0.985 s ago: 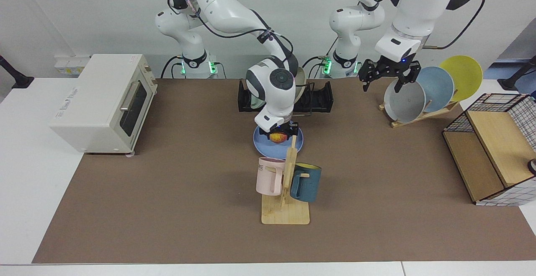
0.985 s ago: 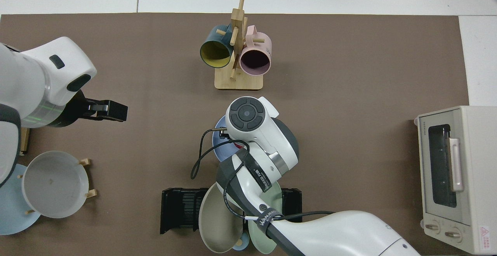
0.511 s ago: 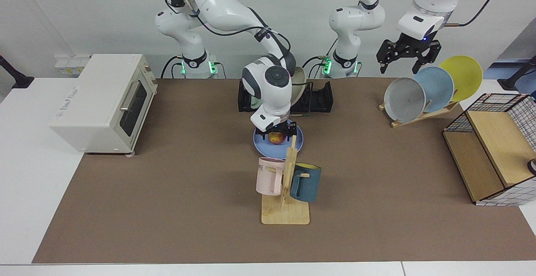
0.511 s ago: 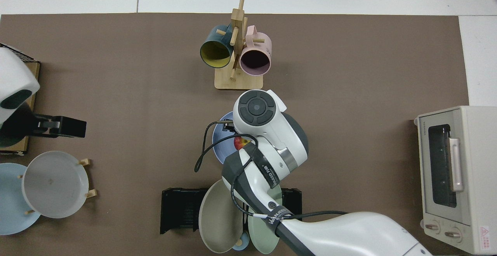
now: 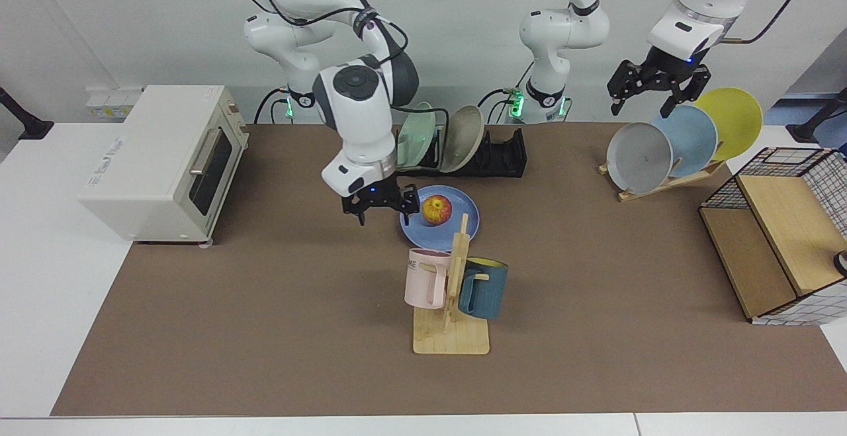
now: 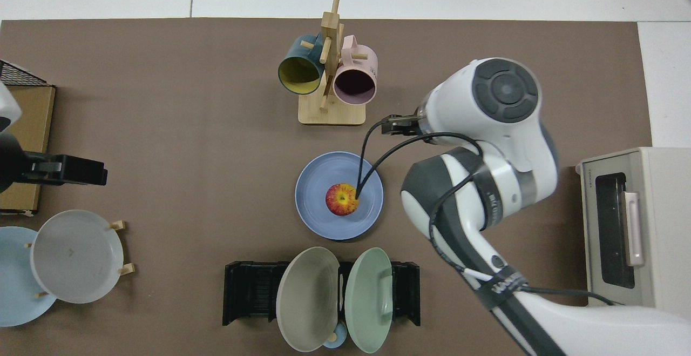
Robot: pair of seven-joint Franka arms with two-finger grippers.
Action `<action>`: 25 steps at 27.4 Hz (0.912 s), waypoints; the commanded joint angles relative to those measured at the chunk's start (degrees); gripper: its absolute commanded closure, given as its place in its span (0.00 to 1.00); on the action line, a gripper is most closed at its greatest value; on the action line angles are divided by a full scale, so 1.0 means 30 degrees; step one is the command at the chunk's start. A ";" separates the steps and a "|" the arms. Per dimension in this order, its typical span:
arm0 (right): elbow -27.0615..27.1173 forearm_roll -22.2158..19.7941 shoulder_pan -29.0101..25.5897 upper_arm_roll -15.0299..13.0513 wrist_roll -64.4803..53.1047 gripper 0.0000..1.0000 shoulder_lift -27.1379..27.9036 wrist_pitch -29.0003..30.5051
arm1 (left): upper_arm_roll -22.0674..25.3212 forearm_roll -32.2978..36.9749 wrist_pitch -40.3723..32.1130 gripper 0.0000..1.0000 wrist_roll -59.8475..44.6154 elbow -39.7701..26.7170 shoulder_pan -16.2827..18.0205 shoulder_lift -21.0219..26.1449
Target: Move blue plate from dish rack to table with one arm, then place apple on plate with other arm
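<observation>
Apple [image 5: 437, 210] sat on blue plate [image 5: 463, 219] just beside right gripper [image 5: 379, 206], fingers apart and empty; left gripper [image 5: 655, 89] hung fingers apart above grey plate [image 5: 638, 157].

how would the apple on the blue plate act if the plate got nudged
The apple is round and sits loose in the middle of the blue plate, so it would probably roll. The plate's shallow raised rim might stop a slow roll, likely not a sharp shove. Neither hand holds it: the right hand is open beside the plate.
</observation>
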 commanded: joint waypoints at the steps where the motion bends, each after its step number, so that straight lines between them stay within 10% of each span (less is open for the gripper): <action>1: -0.0294 -0.0325 -0.2314 0.0326 -0.3523 0.00 -0.0853 -0.0196 | 0.0124 -0.0087 -0.0785 0.01 0.0221 0.1959 -0.0068 0.1287; 25: -0.0083 0.0525 -0.7037 -0.0025 -0.8717 0.00 -0.5772 -0.6320 | 0.0505 0.0031 -0.1343 0.00 0.0250 0.0818 0.0340 0.0467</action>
